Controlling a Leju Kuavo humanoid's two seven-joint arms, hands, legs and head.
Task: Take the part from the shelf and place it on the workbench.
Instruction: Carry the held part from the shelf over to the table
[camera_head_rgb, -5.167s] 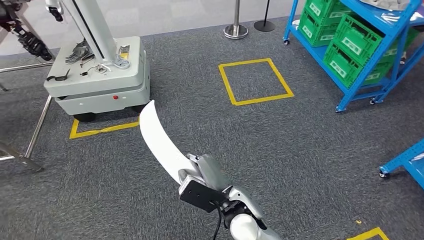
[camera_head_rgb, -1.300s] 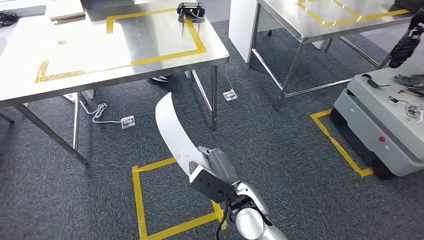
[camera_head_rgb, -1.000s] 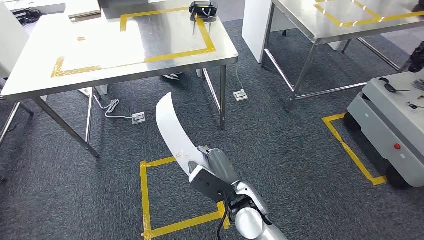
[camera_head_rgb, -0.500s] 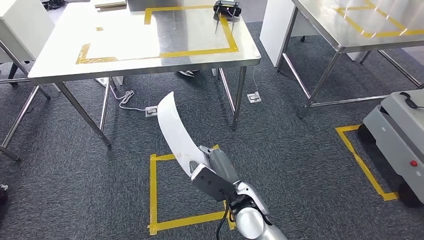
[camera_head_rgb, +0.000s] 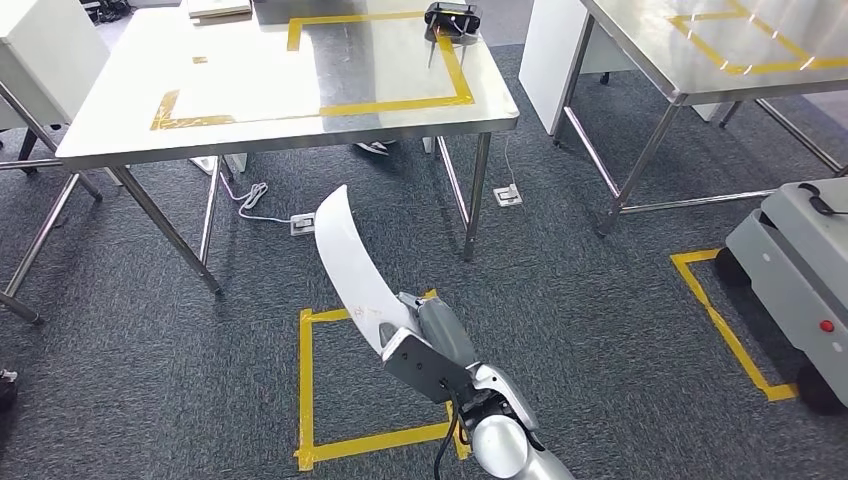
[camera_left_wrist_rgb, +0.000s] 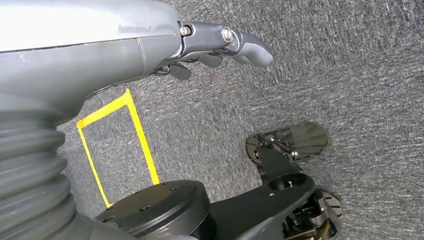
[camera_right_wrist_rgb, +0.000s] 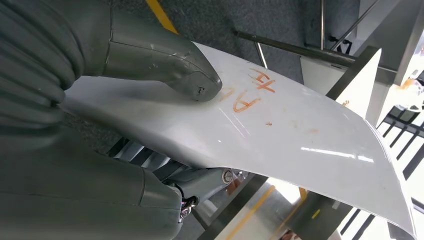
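Note:
My right hand (camera_head_rgb: 425, 345) holds a long, curved white part (camera_head_rgb: 350, 265) by its lower end, low in the middle of the head view. The part's tip points up toward the steel workbench (camera_head_rgb: 130, 130), which carries a yellow tape rectangle and stands ahead, apart from the part. In the right wrist view the thumb (camera_right_wrist_rgb: 165, 65) presses on the part (camera_right_wrist_rgb: 280, 130), which bears orange writing, and the fingers (camera_right_wrist_rgb: 200, 182) lie under it. My left hand (camera_left_wrist_rgb: 220, 42) hangs over the carpet with nothing in it, its fingers loosely extended.
A black device (camera_head_rgb: 450, 15) sits at the workbench's far right corner. A second steel table (camera_head_rgb: 700, 50) stands to the right, a grey wheeled cart (camera_head_rgb: 800, 260) at the right edge. A yellow tape square (camera_head_rgb: 310, 400) marks the carpet below the part. Cables and sockets (camera_head_rgb: 300, 222) lie under the workbench.
The whole view has swung from the blue shelf and cart to the workbench, so the camera turned. Over the last half second it barely shifts. The part stays in my right hand.

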